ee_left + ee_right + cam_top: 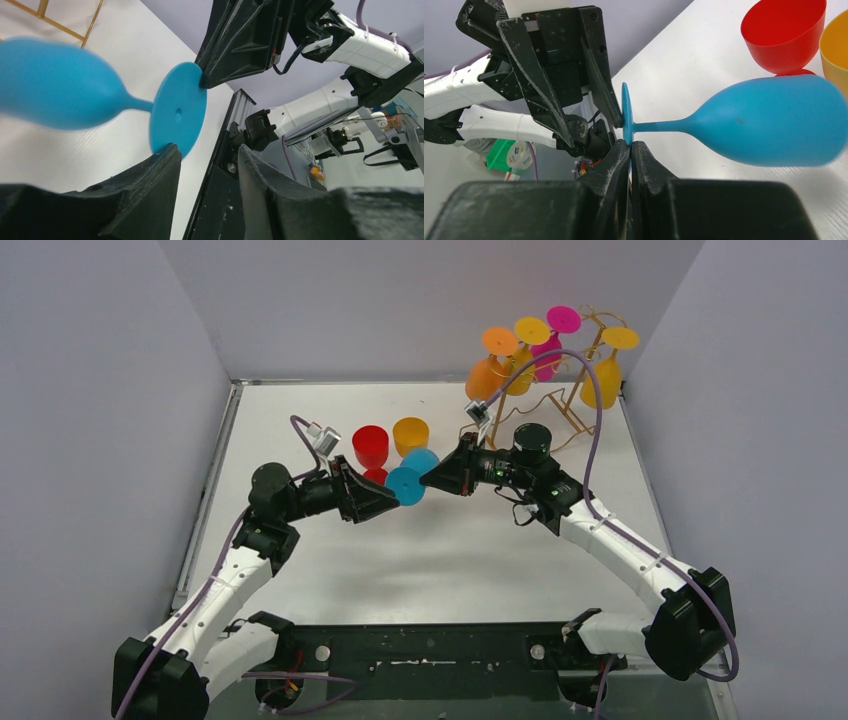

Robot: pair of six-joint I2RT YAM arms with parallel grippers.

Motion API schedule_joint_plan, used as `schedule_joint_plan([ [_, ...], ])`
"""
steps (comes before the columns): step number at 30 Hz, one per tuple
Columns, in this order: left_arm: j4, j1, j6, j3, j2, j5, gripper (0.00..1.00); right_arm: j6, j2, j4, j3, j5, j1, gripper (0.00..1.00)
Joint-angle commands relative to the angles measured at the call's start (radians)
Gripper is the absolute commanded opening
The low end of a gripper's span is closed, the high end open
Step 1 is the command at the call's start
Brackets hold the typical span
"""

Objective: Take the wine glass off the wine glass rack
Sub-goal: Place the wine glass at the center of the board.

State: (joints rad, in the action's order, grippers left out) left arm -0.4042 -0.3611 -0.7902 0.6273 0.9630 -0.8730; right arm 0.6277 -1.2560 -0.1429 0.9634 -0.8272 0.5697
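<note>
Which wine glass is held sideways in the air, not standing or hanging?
The blue wine glass: the right gripper pinches its foot, bowl horizontal. The red glass and orange glass stand on the table; the others hang from the wine glass rack.

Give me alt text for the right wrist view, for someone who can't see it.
The right hand pinches a blue wine glass by the rim of its foot, holding it sideways over the table, bowl to the right. The left hand reaches in from the upper left, one finger against the foot. A red glass and an orange glass stand behind.
</note>
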Motion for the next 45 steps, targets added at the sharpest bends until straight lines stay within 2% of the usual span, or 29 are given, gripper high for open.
schedule_joint_plan([
  [1,0.095,-0.005,0.101,0.056,-0.023,-0.01,0.53,-0.057,0.002,-0.019,0.067,0.002,0.007,0.0],
  [6,0.242,0.0,0.199,0.104,-0.057,0.048,0.58,-0.067,0.018,-0.002,0.059,0.036,0.007,0.0],
  [12,0.353,0.014,0.261,0.132,-0.064,0.112,0.59,-0.064,0.024,-0.007,0.055,0.032,0.008,0.0],
  [16,0.373,0.027,0.259,0.13,-0.05,0.111,0.65,-0.061,0.027,-0.018,0.045,0.022,0.008,0.0],
  [20,0.326,0.027,0.224,0.109,-0.036,0.096,0.65,-0.053,0.015,-0.032,0.044,0.001,0.009,0.0],
  [23,0.186,0.027,0.14,0.065,-0.038,0.058,0.58,-0.048,0.012,-0.043,0.04,-0.008,0.011,0.0],
  [25,0.088,0.027,0.081,0.037,-0.025,0.019,0.48,-0.045,0.01,-0.049,0.037,-0.012,0.014,0.0],
  [28,0.036,0.025,0.052,0.024,0.001,-0.025,0.43,-0.043,0.009,-0.05,0.036,-0.021,0.019,0.0],
  [34,-0.017,0.024,0.03,0.021,0.023,-0.057,0.31,-0.043,0.0,-0.052,0.037,-0.039,0.025,0.0],
  [36,-0.018,0.024,0.031,0.019,0.02,-0.048,0.23,-0.046,-0.003,-0.053,0.037,-0.042,0.025,0.0],
  [38,-0.015,0.024,0.031,0.017,0.017,-0.047,0.2,-0.046,-0.005,-0.057,0.037,-0.045,0.027,0.0],
  [45,-0.008,0.024,0.042,0.011,-0.001,-0.049,0.01,-0.048,-0.004,-0.054,0.049,-0.055,0.026,0.0],
])
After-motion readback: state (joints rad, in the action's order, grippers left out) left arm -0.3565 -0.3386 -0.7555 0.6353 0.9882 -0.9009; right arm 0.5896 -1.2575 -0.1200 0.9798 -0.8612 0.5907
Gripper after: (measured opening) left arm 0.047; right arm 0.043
